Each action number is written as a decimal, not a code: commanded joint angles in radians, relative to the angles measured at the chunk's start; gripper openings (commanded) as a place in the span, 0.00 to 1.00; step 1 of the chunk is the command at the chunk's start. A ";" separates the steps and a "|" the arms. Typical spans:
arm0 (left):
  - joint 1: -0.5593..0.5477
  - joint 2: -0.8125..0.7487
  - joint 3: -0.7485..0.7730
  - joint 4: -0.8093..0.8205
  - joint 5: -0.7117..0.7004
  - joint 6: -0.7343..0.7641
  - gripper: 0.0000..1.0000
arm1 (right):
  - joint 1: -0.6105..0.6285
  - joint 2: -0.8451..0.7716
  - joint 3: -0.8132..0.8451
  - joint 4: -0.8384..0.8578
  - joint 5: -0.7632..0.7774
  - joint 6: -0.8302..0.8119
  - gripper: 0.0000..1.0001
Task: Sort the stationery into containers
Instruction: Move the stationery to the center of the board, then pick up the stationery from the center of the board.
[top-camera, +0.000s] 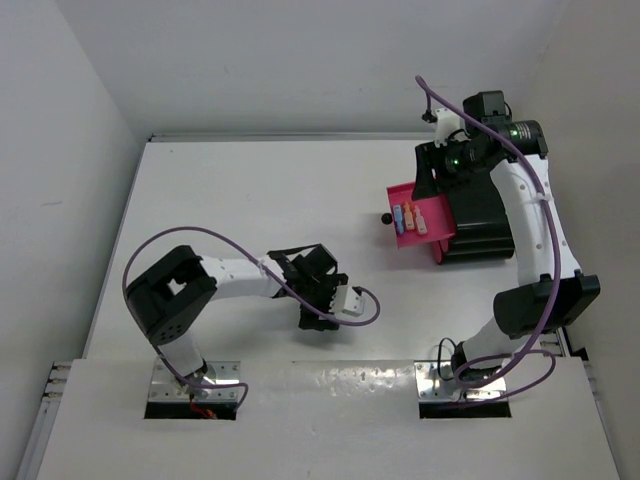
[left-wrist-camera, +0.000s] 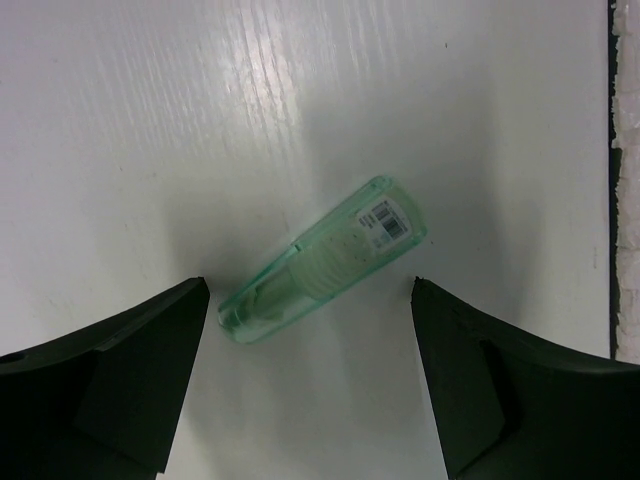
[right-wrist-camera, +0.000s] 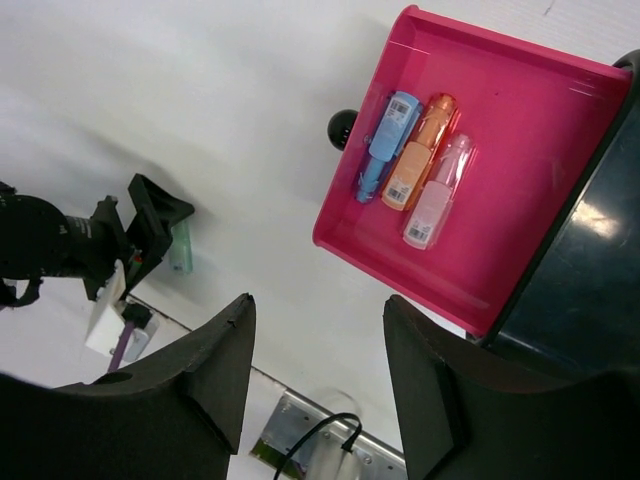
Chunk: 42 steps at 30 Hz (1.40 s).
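A stubby mint-green piece of stationery (left-wrist-camera: 320, 260) lies slanted on the white table. My left gripper (left-wrist-camera: 310, 285) hangs open just above it, a finger on each side and neither touching. From above the left gripper (top-camera: 318, 312) hides that piece. One magenta drawer (top-camera: 441, 226) stands pulled out of the black box (top-camera: 485, 225). In it lie a blue (right-wrist-camera: 385, 140), an orange (right-wrist-camera: 420, 155) and a pink piece (right-wrist-camera: 437, 195), side by side. My right gripper (right-wrist-camera: 318, 300) is open and empty, raised near the drawer (right-wrist-camera: 540, 130); from above the right gripper (top-camera: 432, 180) sits over the box's far left corner.
The drawer's round black knob (top-camera: 387, 219) points left toward the table's middle. White walls close the table on the left, back and right. Metal base plates (top-camera: 470, 382) and purple cables (top-camera: 350, 318) lie at the near edge. The table's edge (left-wrist-camera: 612, 150) runs right of the mint piece.
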 joint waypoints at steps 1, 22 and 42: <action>-0.023 0.027 0.037 0.019 0.008 0.046 0.89 | -0.001 -0.032 -0.005 0.002 -0.029 0.004 0.53; -0.034 -0.004 0.042 -0.082 -0.028 0.072 0.20 | -0.016 -0.036 -0.016 -0.018 -0.154 0.010 0.52; 0.066 -0.286 0.457 -0.303 0.121 -0.037 0.13 | 0.053 0.057 -0.117 -0.176 -0.679 -0.018 0.56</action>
